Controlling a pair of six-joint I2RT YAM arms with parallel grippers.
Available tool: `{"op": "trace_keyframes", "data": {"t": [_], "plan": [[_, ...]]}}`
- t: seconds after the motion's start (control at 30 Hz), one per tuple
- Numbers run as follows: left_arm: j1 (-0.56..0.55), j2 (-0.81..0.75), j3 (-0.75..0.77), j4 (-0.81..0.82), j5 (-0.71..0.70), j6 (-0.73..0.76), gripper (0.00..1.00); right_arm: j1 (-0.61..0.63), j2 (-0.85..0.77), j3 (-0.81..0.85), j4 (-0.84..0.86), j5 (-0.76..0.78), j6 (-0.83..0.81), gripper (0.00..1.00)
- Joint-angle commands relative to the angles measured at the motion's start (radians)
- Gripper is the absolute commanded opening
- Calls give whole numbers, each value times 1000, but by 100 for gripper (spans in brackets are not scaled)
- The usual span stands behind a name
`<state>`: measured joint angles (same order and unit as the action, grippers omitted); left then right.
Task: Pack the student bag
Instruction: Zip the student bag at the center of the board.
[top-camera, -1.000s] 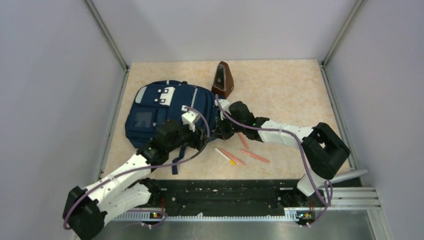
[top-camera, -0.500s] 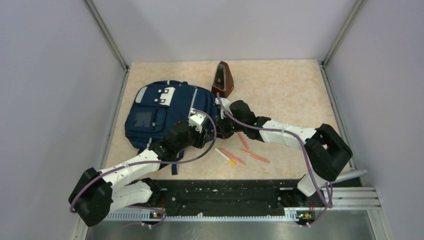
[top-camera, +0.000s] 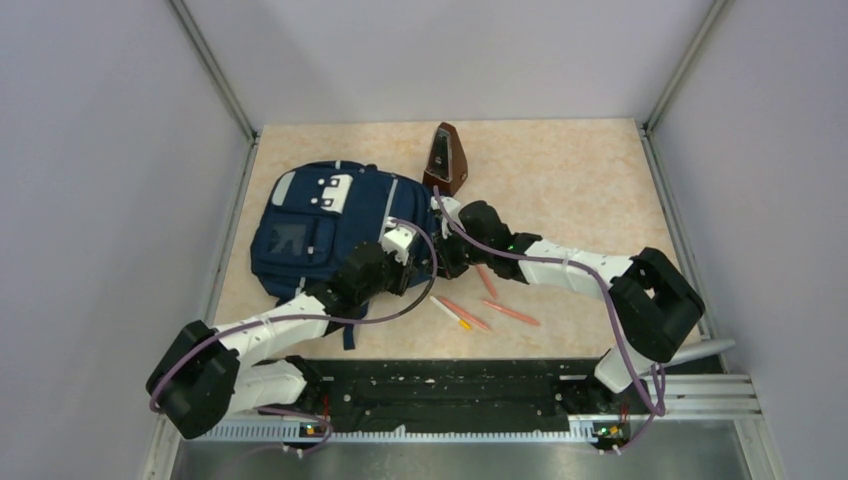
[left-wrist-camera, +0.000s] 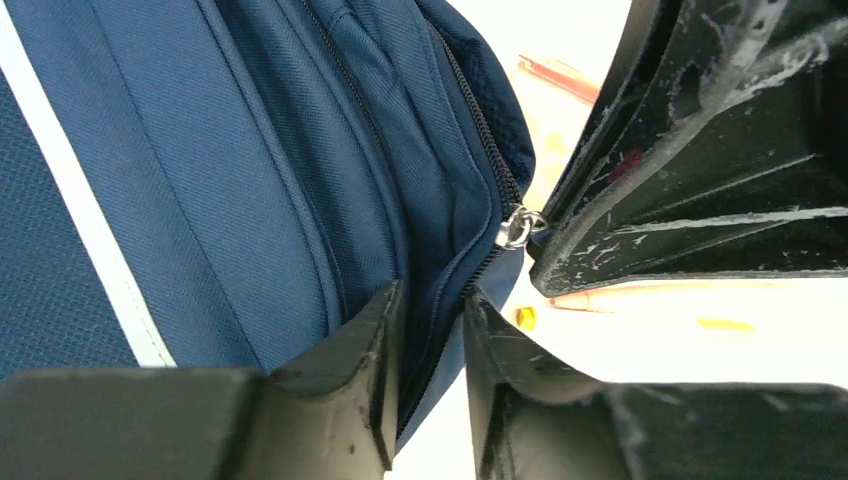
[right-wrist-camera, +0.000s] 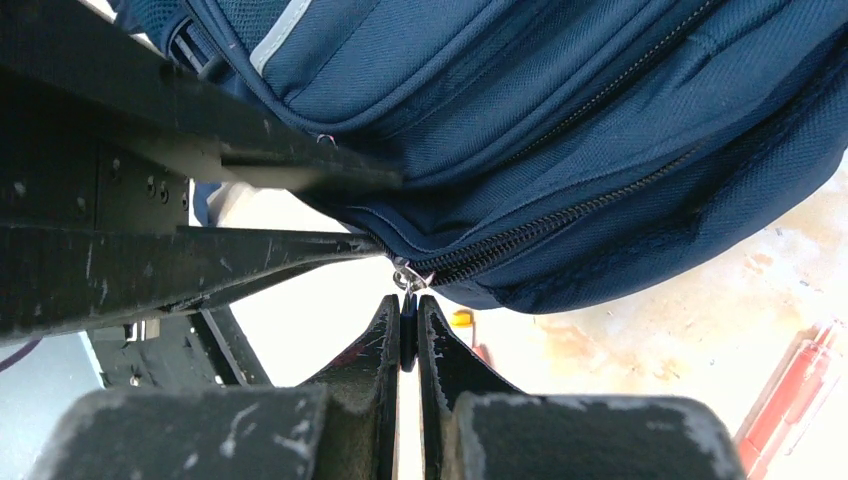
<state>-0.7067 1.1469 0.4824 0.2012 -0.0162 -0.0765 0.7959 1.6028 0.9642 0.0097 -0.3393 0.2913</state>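
Backpack (right-wrist-camera: 560, 120) zipper pull (right-wrist-camera: 409, 285) is pinched tight in your right claw (right-wrist-camera: 408, 325). Your left claw (left-wrist-camera: 432, 330) straddles the zippered edge, and you cannot tell whether it grips. It lies left of centre on the worktop (top-camera: 560, 180).

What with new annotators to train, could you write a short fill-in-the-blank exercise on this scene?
1. The zipper pull is pinched between the shut fingers of the ____ arm's gripper.
2. The bag is mostly ____ in colour.
3. The pens lie on the table, ____ the bag.

Missing words: right; blue; outside.
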Motion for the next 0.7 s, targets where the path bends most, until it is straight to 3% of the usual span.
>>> {"op": "trace_keyframes", "data": {"t": [0.0, 0.1, 0.43, 0.67], "plan": [[-5, 30, 16, 36, -24, -4, 18, -2, -84, 65, 2, -2, 4, 0], [-6, 3, -8, 47, -63, -9, 0, -4, -96, 78, -54, 53, 7, 0], [-7, -150, -35, -94, -143, -98, 0, -92, -72, 210, -233, 202, -13, 0], [-10, -252, -18, -259, -225, -277, 0, -134, 6, 336, -342, 330, -83, 0]]}}
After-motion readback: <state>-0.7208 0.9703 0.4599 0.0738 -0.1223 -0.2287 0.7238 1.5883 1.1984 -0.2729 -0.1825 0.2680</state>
